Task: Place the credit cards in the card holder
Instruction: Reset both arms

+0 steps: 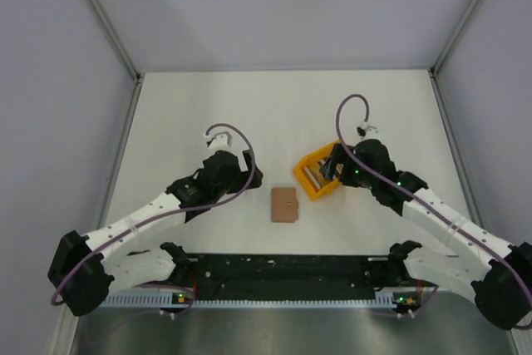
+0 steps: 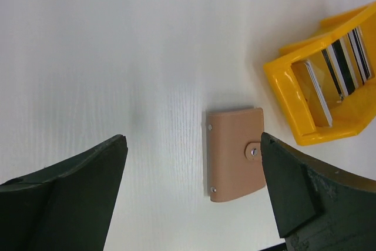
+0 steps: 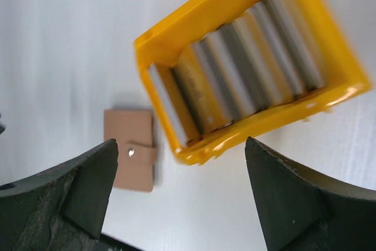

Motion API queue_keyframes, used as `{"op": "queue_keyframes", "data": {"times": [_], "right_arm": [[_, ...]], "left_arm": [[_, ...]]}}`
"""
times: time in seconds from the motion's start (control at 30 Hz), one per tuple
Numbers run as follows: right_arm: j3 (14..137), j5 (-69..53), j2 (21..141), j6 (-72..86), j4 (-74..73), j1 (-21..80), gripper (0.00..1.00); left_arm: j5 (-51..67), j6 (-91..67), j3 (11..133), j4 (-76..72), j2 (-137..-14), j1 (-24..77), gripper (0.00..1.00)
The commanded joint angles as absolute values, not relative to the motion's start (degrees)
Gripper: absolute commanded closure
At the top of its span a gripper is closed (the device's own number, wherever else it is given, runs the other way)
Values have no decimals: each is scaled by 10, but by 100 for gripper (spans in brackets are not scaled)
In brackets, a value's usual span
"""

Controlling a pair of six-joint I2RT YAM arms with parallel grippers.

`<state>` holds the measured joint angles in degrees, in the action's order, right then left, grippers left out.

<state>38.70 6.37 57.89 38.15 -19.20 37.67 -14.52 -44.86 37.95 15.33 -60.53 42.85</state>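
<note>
Dark fingers (image 3: 76, 192) of the right gripper (image 3: 182, 157) stand wide apart, holding nothing, above the cards (image 3: 247, 63). Those cards stand on edge, packed close, inside the yellow tray (image 3: 264, 119). The holder (image 1: 284, 204) lies flat and snapped shut beside the tray, not touching it. The left gripper (image 2: 192, 145) hangs to the left of it, spread open and empty too. I think the fingers could pinch two cards at once, or bump the tray and slide it. The holder must be opened first, or no card goes in. White table (image 1: 249, 114) lies all around both things, and the side walls (image 1: 66, 81) are well apart from them.
</note>
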Motion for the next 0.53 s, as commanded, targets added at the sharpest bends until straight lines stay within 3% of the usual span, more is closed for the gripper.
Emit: {"op": "queue_keyframes", "data": {"times": [0.0, 0.23, 0.5], "right_arm": [[413, 67, 528, 367, -225, 263, 12], [387, 133, 479, 309, -245, 135, 1], [338, 309, 490, 329, -236, 128, 1]], "left_arm": [[-212, -425, 421, 197, -614, 423, 2], [-227, -427, 410, 204, -616, 409, 2], [-158, -398, 404, 148, -635, 344, 2]]}}
